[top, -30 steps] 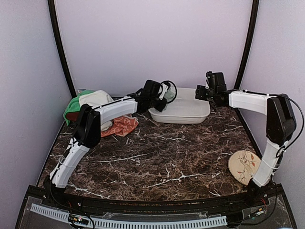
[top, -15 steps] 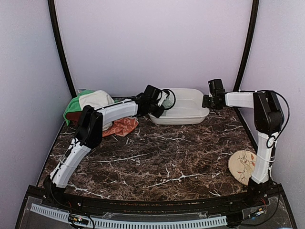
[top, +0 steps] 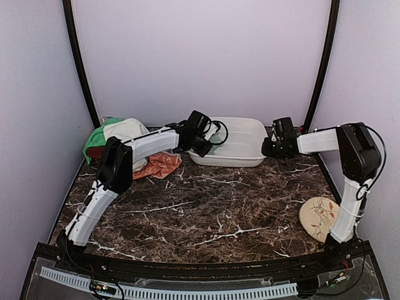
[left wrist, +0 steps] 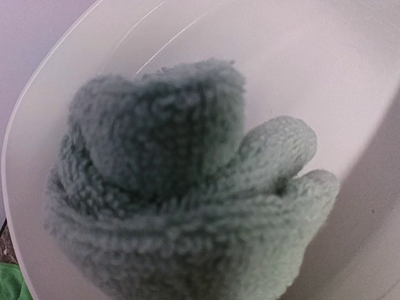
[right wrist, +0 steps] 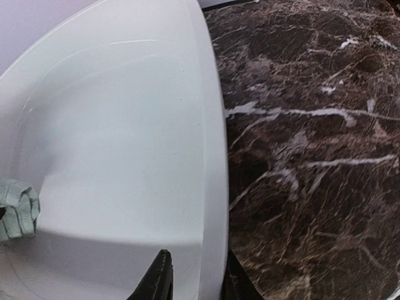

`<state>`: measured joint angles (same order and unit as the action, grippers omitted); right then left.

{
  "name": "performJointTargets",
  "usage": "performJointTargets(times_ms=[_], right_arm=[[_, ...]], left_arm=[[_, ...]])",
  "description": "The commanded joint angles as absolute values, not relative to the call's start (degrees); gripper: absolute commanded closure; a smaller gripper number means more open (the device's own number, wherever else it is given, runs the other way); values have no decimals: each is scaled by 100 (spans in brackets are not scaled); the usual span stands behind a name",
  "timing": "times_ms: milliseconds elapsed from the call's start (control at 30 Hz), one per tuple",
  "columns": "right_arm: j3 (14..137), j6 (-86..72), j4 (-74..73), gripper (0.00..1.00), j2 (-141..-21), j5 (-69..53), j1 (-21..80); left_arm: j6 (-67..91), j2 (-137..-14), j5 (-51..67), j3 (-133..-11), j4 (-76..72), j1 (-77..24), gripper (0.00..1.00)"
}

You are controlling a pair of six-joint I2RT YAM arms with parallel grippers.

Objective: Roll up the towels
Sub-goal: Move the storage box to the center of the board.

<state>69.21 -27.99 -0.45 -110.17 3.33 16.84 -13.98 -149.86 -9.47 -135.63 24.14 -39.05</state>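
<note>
Marble in dark brown with white veins is spreading across the tabletop (top: 219, 206), beginning behind a perforated white strip (top: 187, 290) at the near edge and running back to plain lilac walls (top: 200, 56), where two black poles (top: 78, 62) are curving up at the corners. At the far middle of the table the left gripper (top: 206, 142) is reaching into the left end of a white plastic basin (top: 234, 160) and holding the small sage-green towel (left wrist: 181, 187). The towel is sitting bunched into a thick, fuzzy bundle with looped pile and folded lobes. It is filling the left wrist view and burying the fingers, with the basin's pale floor showing behind it. Nearer, at the right edge, a round cream plate (top: 320, 217) with a floral drawing is lying flat, well apart from everything else. Farther back on the left, the other towels are lying heaped against the wall: an orange swirl-patterned towel (top: 159, 165) in front, a bright green towel (top: 94, 142) at the left and a cream-white towel (top: 128, 129) on top, with the left arm passing over them. At the basin's right end the right gripper (top: 270, 147) is set narrow, its black fingers (right wrist: 159, 278) straddling the rim, one inside and one outside, and appearing to be pinching it, though the wrist view is cropping them low.
</note>
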Motion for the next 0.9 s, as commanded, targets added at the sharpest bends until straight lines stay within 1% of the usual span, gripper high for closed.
performJointTargets(times_ms=[0,100,200,233,333,500,600,633,700,733,800,867], right_arm=[[6303,-3192,316,79,-10541,-377,2249],[5991,-3422,402,80,-10243,-370,2562],[5620,-3746,426,78,-9920,-294,2943],[5519,-3867,477,76,-9847,-306,3073],[5349,-4276,522,63,-9664,-313,3314],[5374,-4711,24,54,-9370,-53,3429],[5247,-4773,-47,41,-9036,158,3430],[5287,-4656,-180,38,-8964,255,3408],[5466,-4333,-462,36,-8966,435,3297],[5549,-4186,-526,37,-9003,427,3182],[5711,-3932,-485,43,-9090,255,2935],[6011,-3651,-536,48,-9419,146,2798]], left_arm=[[-1605,-14447,-1079,-13551,2802,-3833,100],[-1451,-14338,-908,-13574,2870,-3862,100],[-1409,-14285,-849,-13668,2878,-3988,100],[-1437,-14283,-884,-13679,2864,-4057,100],[-1547,-14348,-1126,-13695,2789,-4302,100],[-1703,-14703,-1616,-14012,3153,-4535,100],[-1588,-14715,-1650,-14039,3463,-4535,100],[-1541,-14689,-1633,-14040,3557,-4535,100],[-1437,-14615,-1599,-14037,3757,-4535,100],[-1384,-14566,-1590,-14029,3848,-4535,100],[-1315,-14471,-1631,-13990,4014,-4527,100],[-1297,-14378,-1776,-13935,4146,-4491,100]])
